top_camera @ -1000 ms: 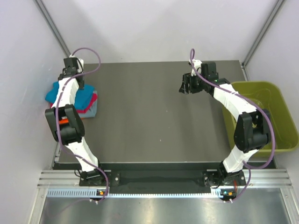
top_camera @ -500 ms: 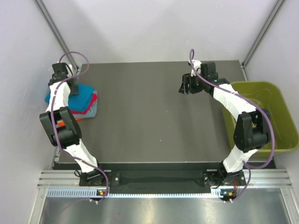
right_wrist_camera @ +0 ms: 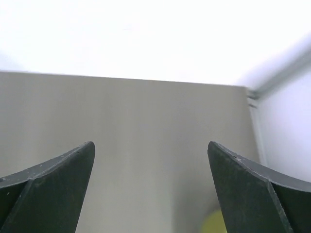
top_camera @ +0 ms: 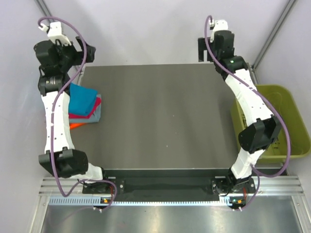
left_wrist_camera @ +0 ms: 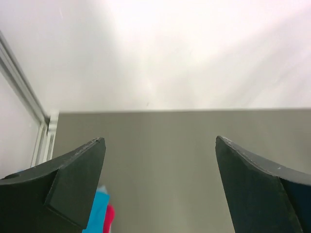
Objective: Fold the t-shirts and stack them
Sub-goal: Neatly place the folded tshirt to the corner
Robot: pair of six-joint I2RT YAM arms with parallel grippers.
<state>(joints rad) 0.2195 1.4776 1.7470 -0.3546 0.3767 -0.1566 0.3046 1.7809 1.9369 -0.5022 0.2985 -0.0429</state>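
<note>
While both arms hang high over the far edge of the table (top_camera: 165, 121), the t-shirts (top_camera: 83, 104) lie in a folded pile at the table's left edge, well apart from either tool; the teal-blue shirt (top_camera: 80, 98) sits on top, with magenta-red (top_camera: 98, 103), grey (top_camera: 97, 115) and orange (top_camera: 74, 125) layers peeking out beneath it; the left gripper (top_camera: 86, 54) hovers above the table's far-left corner, its jaws spread wide and holding nothing, as its wrist camera confirms with bare tabletop between the fingers (left_wrist_camera: 77, 179) and only a sliver of teal and red cloth at the lower left; the right gripper (top_camera: 205, 48) hangs over the table's far-right corner, likewise parted and empty; an olive-green bin (top_camera: 279, 88) stands off the table's right edge; with every shirt in view apparently folded and piled, the job looks close to finished; the cloth is likely light, limp and quick to slump, so any tidying would call for a pinch on a folded edge that catches all layers at once, since a grab at a loose top layer could pull the fold open and skew the pile.
</note>
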